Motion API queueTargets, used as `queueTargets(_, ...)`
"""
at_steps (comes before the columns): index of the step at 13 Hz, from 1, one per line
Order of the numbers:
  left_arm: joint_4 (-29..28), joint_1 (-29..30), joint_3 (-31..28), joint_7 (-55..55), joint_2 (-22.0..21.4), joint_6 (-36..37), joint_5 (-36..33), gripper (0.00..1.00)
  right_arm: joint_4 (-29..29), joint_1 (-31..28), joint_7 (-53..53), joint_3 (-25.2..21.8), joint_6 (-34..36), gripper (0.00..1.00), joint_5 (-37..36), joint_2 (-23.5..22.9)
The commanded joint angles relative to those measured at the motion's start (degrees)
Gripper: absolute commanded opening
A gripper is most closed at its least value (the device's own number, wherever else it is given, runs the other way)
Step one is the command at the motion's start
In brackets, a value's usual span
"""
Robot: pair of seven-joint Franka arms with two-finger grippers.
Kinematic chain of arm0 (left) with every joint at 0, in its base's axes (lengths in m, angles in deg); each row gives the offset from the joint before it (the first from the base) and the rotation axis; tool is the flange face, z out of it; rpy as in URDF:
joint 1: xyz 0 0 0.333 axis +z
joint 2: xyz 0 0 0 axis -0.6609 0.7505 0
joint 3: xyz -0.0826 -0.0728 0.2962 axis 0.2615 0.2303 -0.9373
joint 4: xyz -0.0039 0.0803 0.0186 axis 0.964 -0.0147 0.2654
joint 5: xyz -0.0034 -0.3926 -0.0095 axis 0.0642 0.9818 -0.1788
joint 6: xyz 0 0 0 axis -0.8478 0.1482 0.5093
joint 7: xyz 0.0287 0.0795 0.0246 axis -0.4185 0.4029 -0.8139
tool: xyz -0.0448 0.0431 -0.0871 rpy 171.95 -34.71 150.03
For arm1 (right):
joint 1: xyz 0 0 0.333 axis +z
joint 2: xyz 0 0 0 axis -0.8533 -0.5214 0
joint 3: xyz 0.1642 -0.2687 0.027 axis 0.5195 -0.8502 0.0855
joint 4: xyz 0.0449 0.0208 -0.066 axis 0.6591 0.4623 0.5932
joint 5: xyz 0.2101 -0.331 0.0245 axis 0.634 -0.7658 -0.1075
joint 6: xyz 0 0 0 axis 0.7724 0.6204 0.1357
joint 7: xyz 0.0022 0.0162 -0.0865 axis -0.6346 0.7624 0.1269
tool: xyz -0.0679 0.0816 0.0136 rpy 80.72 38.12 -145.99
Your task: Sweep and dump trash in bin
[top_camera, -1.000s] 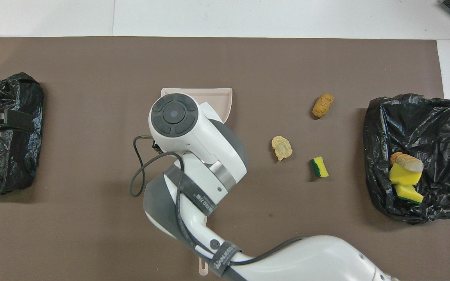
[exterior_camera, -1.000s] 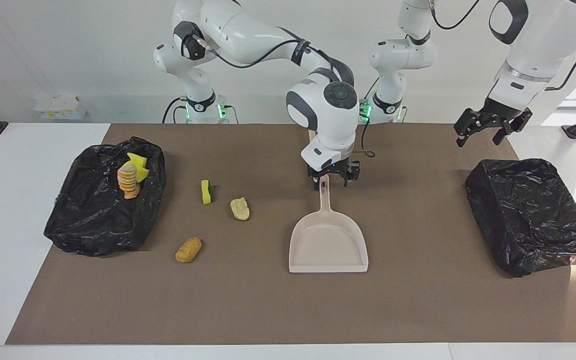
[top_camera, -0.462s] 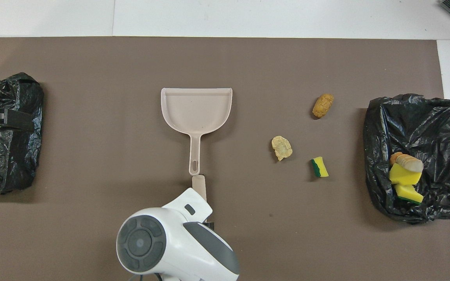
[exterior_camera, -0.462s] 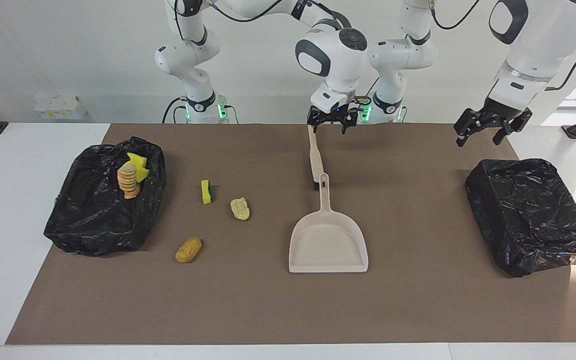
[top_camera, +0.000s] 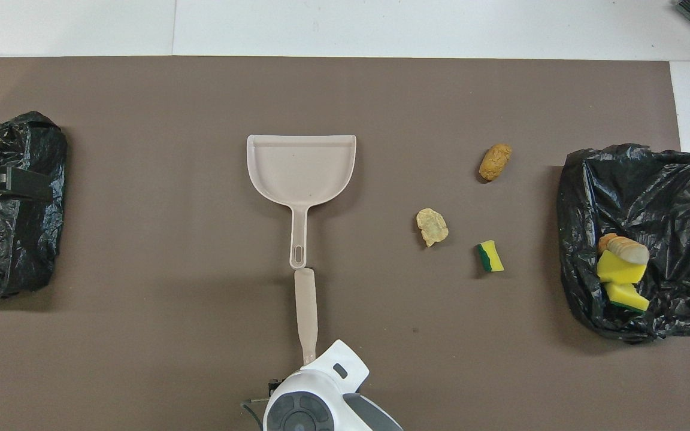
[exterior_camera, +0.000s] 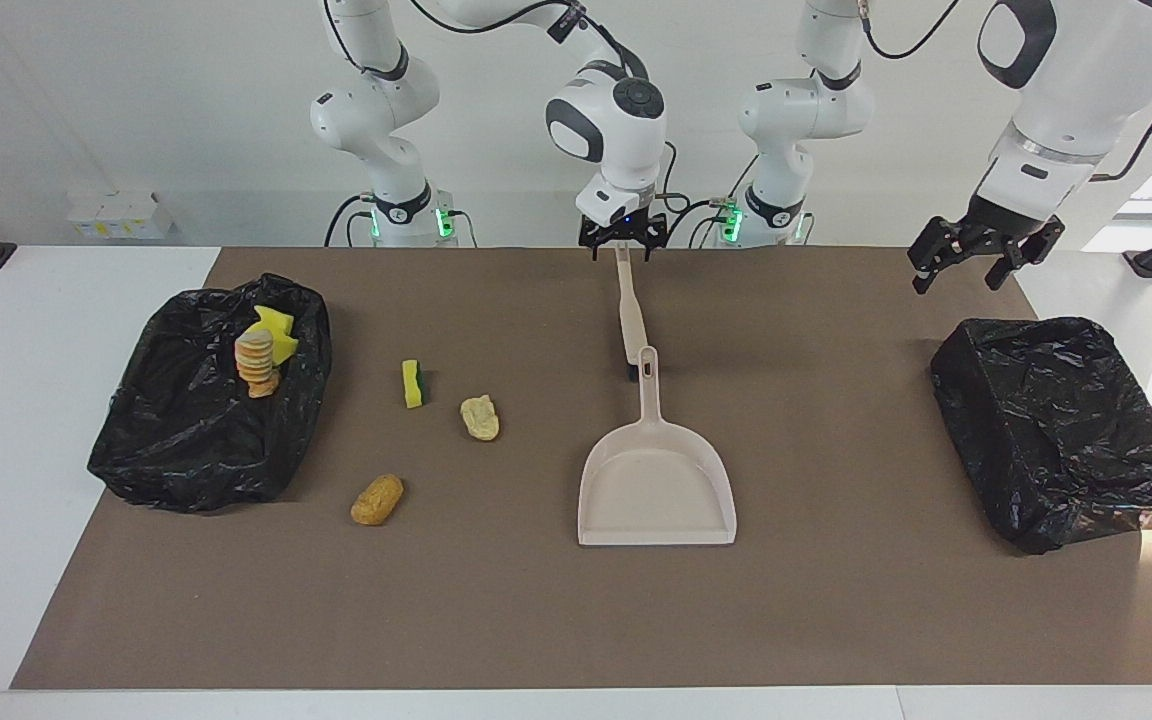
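Observation:
Three pieces of trash lie on the brown mat: a green-backed yellow sponge (exterior_camera: 413, 384) (top_camera: 490, 256), a beige lump (exterior_camera: 480, 418) (top_camera: 432, 227) and an orange lump (exterior_camera: 377, 499) (top_camera: 495, 161). Yellow sponges and a tan ridged lump (exterior_camera: 258, 365) (top_camera: 620, 263) sit in the black-lined bin (exterior_camera: 186, 450) (top_camera: 668, 197) at the right arm's end. The beige dustpan (exterior_camera: 656, 480) (top_camera: 301, 167) lies flat mid-mat. The beige brush (exterior_camera: 628, 315) (top_camera: 305, 311) lies between the dustpan's handle and the robots. My right gripper (exterior_camera: 621, 240) hangs open over the brush's handle end. My left gripper (exterior_camera: 971, 265) waits open in the air.
A second black-lined bin (exterior_camera: 1066, 430) (top_camera: 9, 239) stands at the left arm's end of the table, with the left gripper hanging over its edge. White table shows around the mat (exterior_camera: 836, 620).
My right gripper opened, let go of the dustpan's handle and drew back toward the robots to above the brush's handle end. The dustpan, trash and left arm stayed put.

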Motion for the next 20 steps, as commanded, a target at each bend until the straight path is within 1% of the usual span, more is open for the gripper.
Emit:
queueTargets(1, -0.7, 0.1, 0.0, -0.1, -1.0, 0.3, -0.1, 1.0, 2.9, 0.9, -2.1, -0.2, -3.9, 1.0, 1.7, 0.9)
queueTargets(5, -0.7, -0.4, 0.0, 0.3, -1.0, 0.2, -0.1, 1.0, 3.6, 1.0, -2.4, -0.2, -4.2, 1.0, 1.7, 0.8)
queueTargets(7, -0.4, -0.8, 0.6, -0.5, -0.7, 0.6, 0.2, 1.0, 4.1, 1.8, -4.5, -0.2, -4.5, 1.0, 1.7, 0.4)
queueTargets(9, 0.5, -1.0, 0.6, -0.5, 0.2, 0.4, 2.2, 1.0, 3.8, 2.4, -4.3, -0.2, -4.5, 0.99, 1.7, 0.2)
queueTargets(10, 1.0, -1.1, 0.9, -0.6, 1.4, 0.4, 3.0, 1.0, 3.8, 2.4, -4.3, -0.2, -4.6, 0.81, 1.7, 0.3)
queueTargets(11, 2.3, -1.0, 2.1, -0.6, 2.7, 0.6, 3.3, 1.0, 3.8, 2.5, -4.5, -0.2, -4.7, 0.51, 1.7, 0.3)
queueTargets(12, 2.7, -1.0, 3.3, -0.6, 4.2, 0.6, 3.2, 1.0, 3.6, 2.5, -4.6, -0.2, -4.8, 0.31, 1.6, 0.3)
queueTargets(13, 2.7, -1.0, 4.2, -0.7, 5.4, -0.2, 3.3, 1.0, 3.6, 2.5, -4.5, -0.2, -5.2, 0.14, 1.6, 0.3)
queueTargets(14, 2.8, -1.1, 5.0, -0.7, 6.8, -1.0, 3.2, 1.0, 3.6, 2.6, -4.6, -0.2, -5.3, 0.02, 1.5, 0.3)
queueTargets(15, 2.8, -1.6, 6.3, -0.7, 8.2, -2.0, 3.1, 1.0, 3.5, 2.6, -4.2, -0.2, -5.3, 0.0, 1.5, 0.3)
queueTargets(17, 2.7, -3.8, 6.5, -0.8, 10.8, -4.9, 2.8, 1.0, 3.4, 2.5, -4.1, -0.2, -4.7, 0.0, 1.5, 1.3)
queueTargets(19, 2.7, -5.8, 6.5, -1.1, 12.9, -8.3, 2.7, 1.0, 3.5, 1.8, -4.1, -0.4, -2.3, 0.0, 1.5, 4.4)
queueTargets(20, 2.3, -7.2, 6.5, -1.7, 13.5, -10.5, 3.0, 1.0, 3.5, 1.0, -4.1, -0.6, 0.4, 0.0, 1.5, 6.5)
